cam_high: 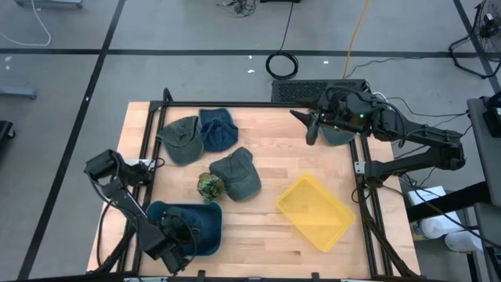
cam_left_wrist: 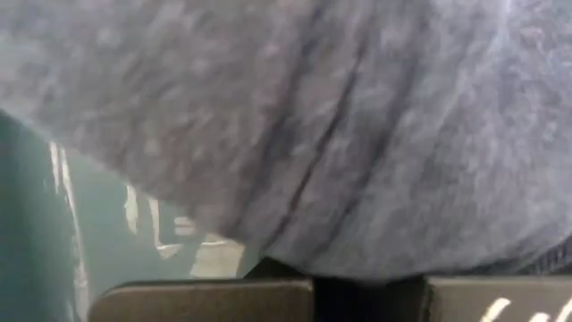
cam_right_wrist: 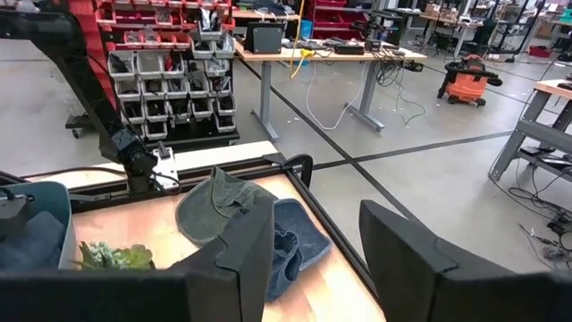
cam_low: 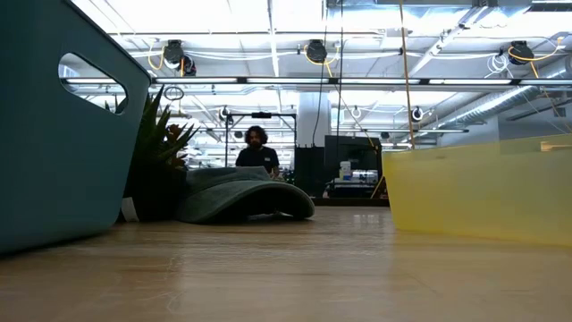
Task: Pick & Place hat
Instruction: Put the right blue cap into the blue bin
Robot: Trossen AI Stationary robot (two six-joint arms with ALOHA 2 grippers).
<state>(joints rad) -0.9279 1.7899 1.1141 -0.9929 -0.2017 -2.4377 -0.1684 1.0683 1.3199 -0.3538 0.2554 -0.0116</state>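
A teal bin (cam_high: 205,210) stands at the table's near left corner; its wall fills the low view's left (cam_low: 54,134). My left gripper (cam_high: 177,240) reaches down into it, shut on a blue-grey hat (cam_left_wrist: 340,116) whose cloth fills the left wrist view and shows dark in the bin (cam_high: 200,225). Three more hats lie crown up on the table: a green one (cam_high: 182,139), a blue one (cam_high: 218,129) and a grey-green one (cam_high: 237,174). My right gripper (cam_right_wrist: 317,241) hangs open high over the far right (cam_high: 311,129), holding nothing. My left gripper holds the blue-grey hat by its cloth (cam_left_wrist: 295,241), coming from above and pointing steeply down into the bin. The cloth drapes over the fingertips and hides the place of contact, so the part and the number of layers cannot be told.
A small potted plant (cam_high: 209,186) stands beside the grey-green hat. A yellow tray (cam_high: 315,211) lies at the near right. Grey-green cloth (cam_high: 338,135) shows under the right arm. A black frame rail (cam_high: 258,104) borders the table. A person (cam_low: 256,152) sits in the room beyond.
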